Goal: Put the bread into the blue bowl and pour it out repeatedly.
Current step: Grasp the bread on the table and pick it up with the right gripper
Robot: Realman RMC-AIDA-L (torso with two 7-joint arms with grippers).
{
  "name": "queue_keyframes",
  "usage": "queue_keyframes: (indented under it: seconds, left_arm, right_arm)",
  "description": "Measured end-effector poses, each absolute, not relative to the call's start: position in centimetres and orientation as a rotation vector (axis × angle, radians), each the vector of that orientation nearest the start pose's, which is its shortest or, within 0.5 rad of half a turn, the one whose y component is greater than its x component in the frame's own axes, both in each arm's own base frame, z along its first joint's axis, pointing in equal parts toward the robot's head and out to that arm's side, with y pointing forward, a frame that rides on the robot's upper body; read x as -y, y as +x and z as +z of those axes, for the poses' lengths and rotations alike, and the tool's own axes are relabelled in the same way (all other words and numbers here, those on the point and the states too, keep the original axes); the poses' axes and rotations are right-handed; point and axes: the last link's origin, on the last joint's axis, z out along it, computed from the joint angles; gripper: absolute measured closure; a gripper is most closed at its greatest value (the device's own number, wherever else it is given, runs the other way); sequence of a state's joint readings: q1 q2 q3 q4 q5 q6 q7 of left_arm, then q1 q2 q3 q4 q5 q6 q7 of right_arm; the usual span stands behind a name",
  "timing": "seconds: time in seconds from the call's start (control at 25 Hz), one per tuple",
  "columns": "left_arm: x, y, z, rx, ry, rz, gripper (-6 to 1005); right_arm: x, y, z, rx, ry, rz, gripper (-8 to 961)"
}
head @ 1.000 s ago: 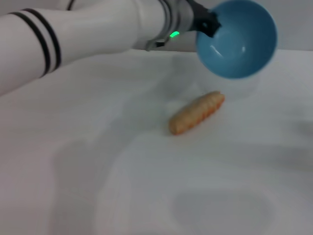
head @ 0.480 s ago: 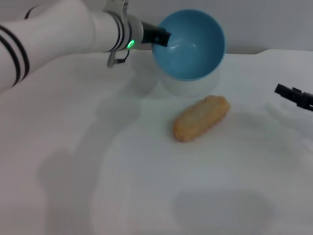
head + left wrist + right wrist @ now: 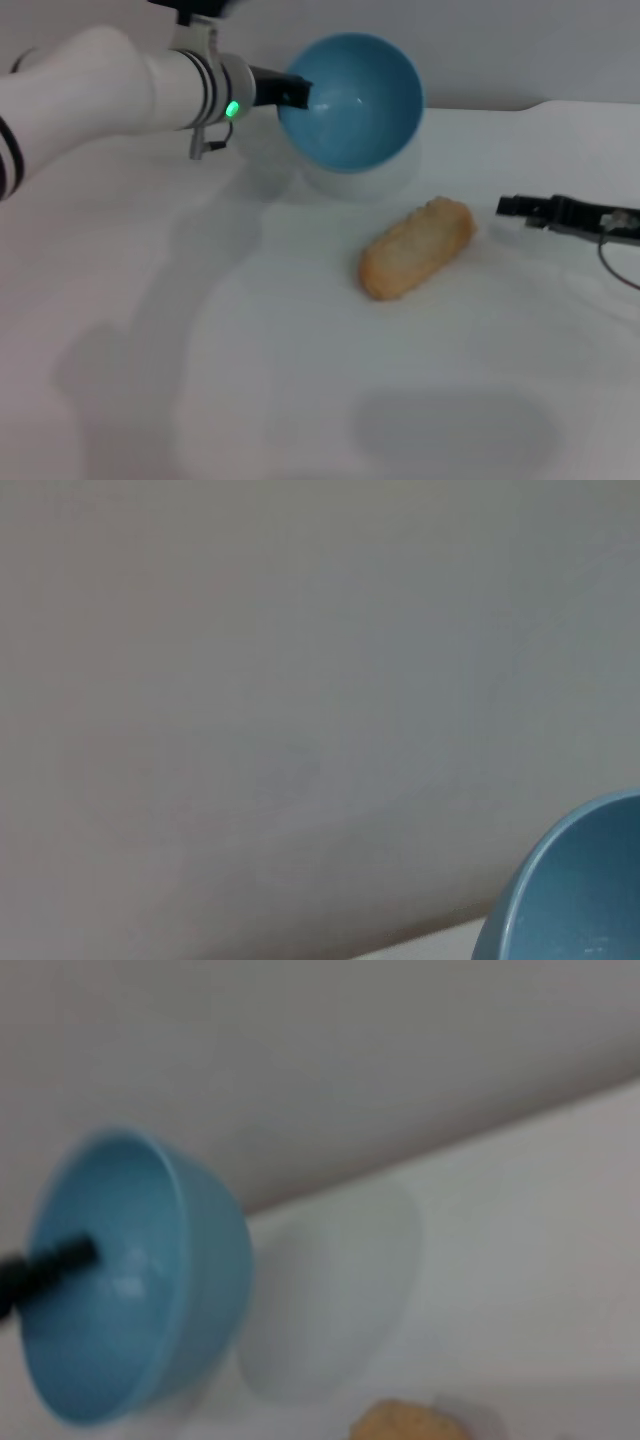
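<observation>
Fingers (image 3: 295, 92) of our left gripper (image 3: 290, 92) are pinching the rim of the blue bowl (image 3: 350, 100), holding it tilted up off the white table (image 3: 300, 380) with its opening facing us. Our right gripper (image 3: 510, 207) sits low at the table's right side, but we can't tell if it's spread or closed. The bread (image 3: 416, 247) lies tan side up on the table, between bowl and right gripper, touching neither.

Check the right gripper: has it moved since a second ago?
Yes. The right gripper, absent from the head view at first, has come in from the right toward the bread lying on the table.
</observation>
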State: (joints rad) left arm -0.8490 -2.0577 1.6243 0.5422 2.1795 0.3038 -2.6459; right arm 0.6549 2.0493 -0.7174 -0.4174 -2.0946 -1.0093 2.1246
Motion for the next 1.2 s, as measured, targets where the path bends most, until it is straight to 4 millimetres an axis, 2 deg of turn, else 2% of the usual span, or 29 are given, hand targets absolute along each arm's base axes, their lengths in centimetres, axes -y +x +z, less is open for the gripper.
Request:
queue_keyframes:
  seconds: [0.2,0.44,0.88,1.2]
  left_arm:
    - [-46.4,-20.4,-5.8,0.987,-2.058,-0.197,1000]
    - [-46.5,-19.9,-5.8,0.968,-2.068,-0.196,1001]
    - [-46.7,-19.2,-6.0,0.940,-2.078,-0.203,1001]
    - [-46.8,-19.0,-6.0,0.934,-2.078,-0.212,1001]
  right_arm:
    - [-38.3,29.5,-4.2,-1.682,-2.092,0.492,402]
    - [-38.5,29.0,-6.0,-1.670,-2.112,0.409,410]
    - [-38.9,28.4,-7.3,-1.633,-2.103,0.440,423]
    - [-38.7,28.7,-8.0,-1.634,-2.062,0.453,434]
